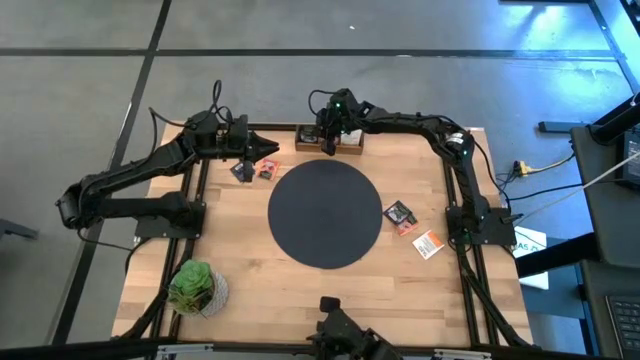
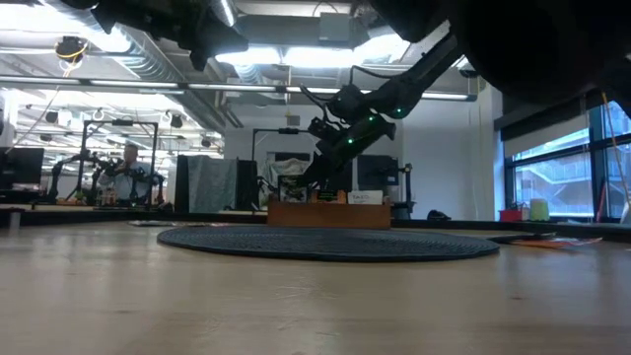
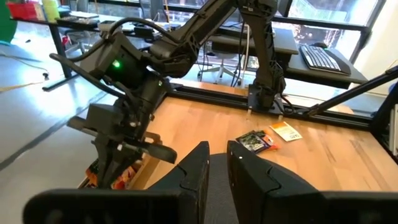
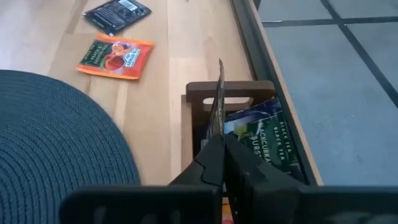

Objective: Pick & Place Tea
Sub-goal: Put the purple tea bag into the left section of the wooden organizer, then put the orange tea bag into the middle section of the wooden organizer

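Right hand (image 4: pixel 219 163) pinches a tea packet (image 4: pixel 217 109) edge-on above the wooden box (image 4: pixel 231 93) at the worktop's (image 1: pixel 250 250) far edge; left hand (image 3: pixel 217 171) hovers nearby, fingers slightly parted, empty.

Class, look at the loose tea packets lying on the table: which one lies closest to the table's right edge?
The orange-and-white packet, farthest right on the table. The dark packet beside it lies nearer the round mat, and the other two lie near the left gripper.
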